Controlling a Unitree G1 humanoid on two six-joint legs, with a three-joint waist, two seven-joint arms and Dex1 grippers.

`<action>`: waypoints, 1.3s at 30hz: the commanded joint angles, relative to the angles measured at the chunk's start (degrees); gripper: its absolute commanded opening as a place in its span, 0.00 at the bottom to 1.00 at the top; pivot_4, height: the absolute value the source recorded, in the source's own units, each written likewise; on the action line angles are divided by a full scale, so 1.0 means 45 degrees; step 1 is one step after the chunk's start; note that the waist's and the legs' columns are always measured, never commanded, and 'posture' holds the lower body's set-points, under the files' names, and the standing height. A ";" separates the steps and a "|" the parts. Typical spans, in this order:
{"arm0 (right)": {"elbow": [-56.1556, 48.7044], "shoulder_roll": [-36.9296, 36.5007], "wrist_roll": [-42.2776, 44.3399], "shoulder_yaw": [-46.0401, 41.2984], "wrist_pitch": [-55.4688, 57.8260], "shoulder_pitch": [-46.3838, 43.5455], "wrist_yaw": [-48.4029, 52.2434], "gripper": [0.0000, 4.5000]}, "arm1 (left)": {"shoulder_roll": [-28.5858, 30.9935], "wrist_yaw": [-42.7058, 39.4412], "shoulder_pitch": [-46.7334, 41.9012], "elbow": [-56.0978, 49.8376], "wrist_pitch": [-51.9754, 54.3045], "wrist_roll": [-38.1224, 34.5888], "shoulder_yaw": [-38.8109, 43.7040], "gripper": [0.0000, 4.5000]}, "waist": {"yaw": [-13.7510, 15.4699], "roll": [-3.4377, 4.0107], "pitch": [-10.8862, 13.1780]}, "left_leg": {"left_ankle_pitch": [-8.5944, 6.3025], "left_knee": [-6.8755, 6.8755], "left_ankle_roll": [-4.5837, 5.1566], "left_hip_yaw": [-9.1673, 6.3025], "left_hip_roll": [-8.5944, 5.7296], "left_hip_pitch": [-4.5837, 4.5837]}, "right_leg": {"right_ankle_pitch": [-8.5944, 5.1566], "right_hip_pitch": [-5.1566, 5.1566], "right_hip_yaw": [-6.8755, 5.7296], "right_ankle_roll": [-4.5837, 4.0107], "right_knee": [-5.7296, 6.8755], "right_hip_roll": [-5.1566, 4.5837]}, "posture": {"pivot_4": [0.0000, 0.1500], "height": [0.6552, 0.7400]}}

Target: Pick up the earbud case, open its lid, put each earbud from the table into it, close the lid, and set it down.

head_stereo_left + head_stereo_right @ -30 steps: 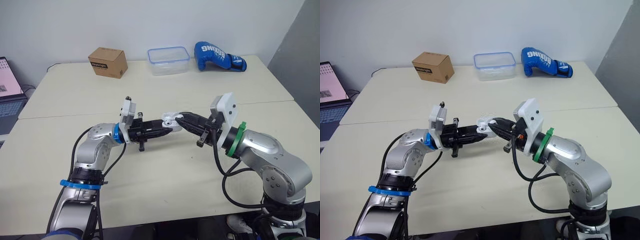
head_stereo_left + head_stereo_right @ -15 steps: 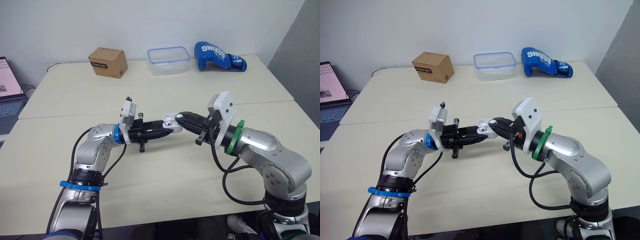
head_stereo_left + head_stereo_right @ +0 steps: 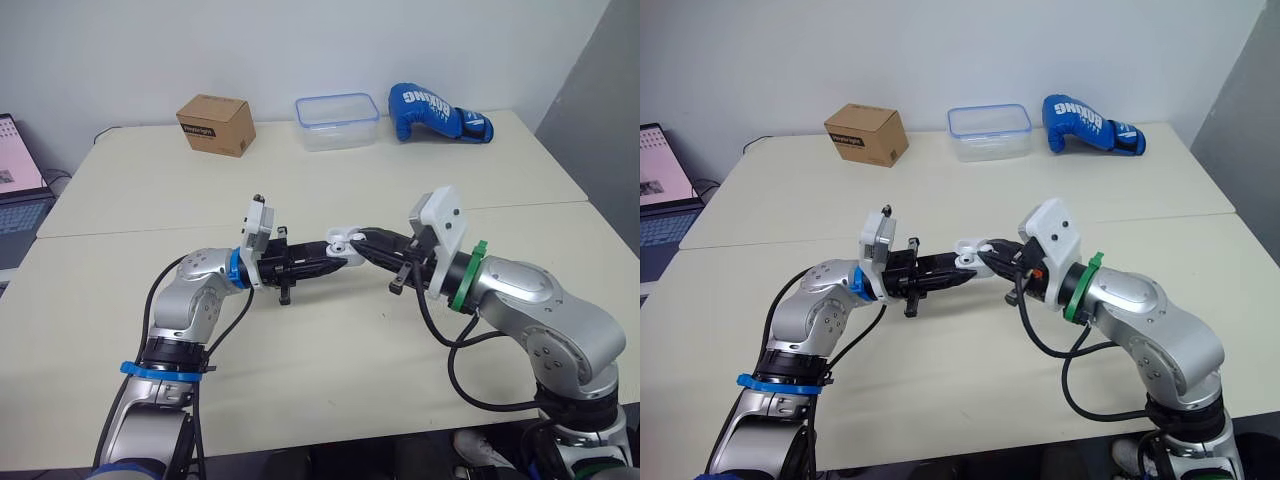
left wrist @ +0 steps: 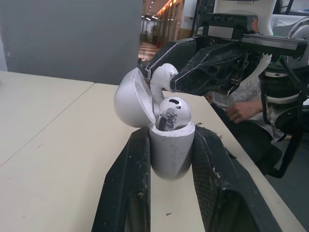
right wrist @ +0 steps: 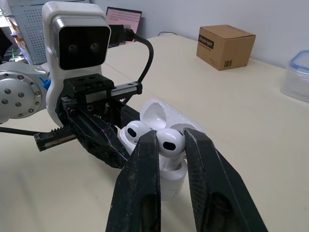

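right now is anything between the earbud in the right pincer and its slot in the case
Nothing visible does. The earbud in the right pincer is right at the mouth of the case held by the left pincer. The lid is swung clear, and the other earbud sits in its own slot beside it.

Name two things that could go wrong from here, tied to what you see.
The second earbud, pinched in the right end effector, could tilt, miss its socket and jam against the seated earbud.
Pushing down could twist the earbud case in the left end effector or strain the open lid.
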 commanded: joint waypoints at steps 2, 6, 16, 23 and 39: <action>-0.0028 -0.0186 -0.0123 0.0440 -0.0138 -0.0093 0.0022 0.08 | -0.0081 0.0020 -0.0315 -0.0529 -0.0143 -0.0324 0.0292 0.18 | -0.0001 0.0000 0.0000 | 0.0000 0.0000 0.0000 0.0000 -0.0001 0.0000 | 0.0000 0.0000 0.0000 0.0000 0.0000 0.0000 | 1.00 0.89; -0.0068 -0.0336 -0.0132 0.0536 -0.0234 -0.0083 0.0108 0.32 | -0.0066 0.0018 -0.0309 -0.0541 -0.0140 -0.0331 0.0306 0.18 | 0.0001 0.0000 0.0000 | 0.0000 0.0000 0.0000 -0.0001 0.0001 0.0000 | 0.0000 0.0001 -0.0001 0.0000 -0.0002 0.0000 | 1.00 0.89; 0.0048 -0.0508 0.0163 -0.0068 -0.1177 -0.0201 0.0374 0.97 | 0.0024 0.0014 -0.0252 -0.0598 -0.0128 -0.0343 0.0270 0.18 | 0.0003 0.0000 0.0000 | 0.0000 0.0000 0.0000 -0.0001 0.0001 0.0000 | 0.0000 0.0001 0.0000 0.0000 -0.0002 0.0001 | 1.00 0.89; 0.1003 -0.1574 0.2670 -0.2169 -0.0185 -0.1268 0.1753 0.97 | 0.0051 -0.0123 -0.0212 -0.0528 -0.0189 -0.0263 0.0260 0.18 | 0.0008 0.0000 0.0001 | -0.0001 -0.0001 0.0001 0.0000 0.0004 0.0000 | 0.0000 0.0007 -0.0003 0.0000 -0.0007 0.0004 | 1.00 0.89; 0.6767 -0.2053 -0.1119 0.1561 -0.3772 -0.4101 0.4533 0.00 | 0.0101 -0.0099 -0.0035 -0.1032 -0.0033 -0.0329 0.0217 0.18 | -0.0031 0.0000 0.0001 | 0.0000 -0.0002 0.0001 0.0011 0.0003 -0.0003 | 0.0000 0.0001 0.0001 0.0000 -0.0014 0.0002 | 1.00 0.89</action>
